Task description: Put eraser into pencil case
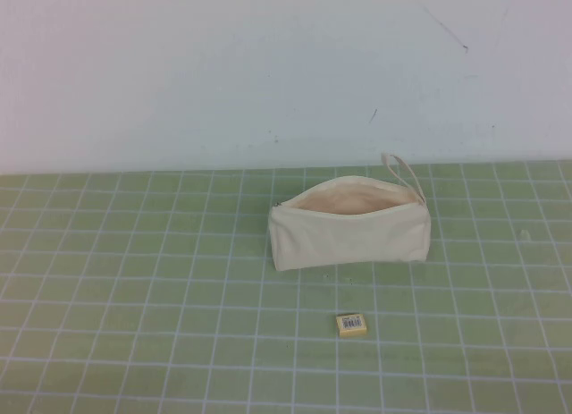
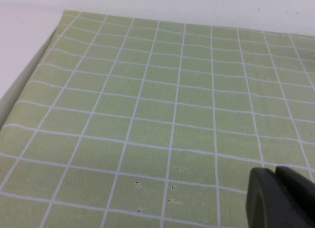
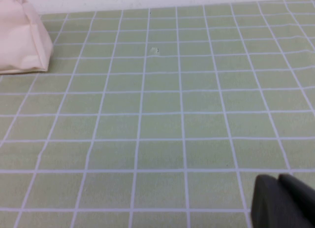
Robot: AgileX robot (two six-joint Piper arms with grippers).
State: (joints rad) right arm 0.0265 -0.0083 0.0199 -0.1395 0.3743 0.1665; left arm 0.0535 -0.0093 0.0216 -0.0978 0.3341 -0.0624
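**Both grippers low at the near edge, eraser loose on the mat**

The left gripper (image 2: 283,198) shows only as a dark tip in its own wrist view, over bare green grid mat (image 2: 147,114) near the worktop's left edge; I cannot tell its state. The right gripper (image 3: 285,201) is likewise a dark tip low over the mat, state not readable. Neither arm appears in the high view.

In the right wrist view one end of the pencil case (image 3: 22,38) sits well apart from the right gripper, toward the far edge. From above, the pencil case (image 1: 349,224) stands right of centre, zip open, peach lining showing, its loop strap (image 1: 404,175) at the far right end. The eraser (image 1: 351,324) lies flat, label up, near the pouch on its near side, not touching it.
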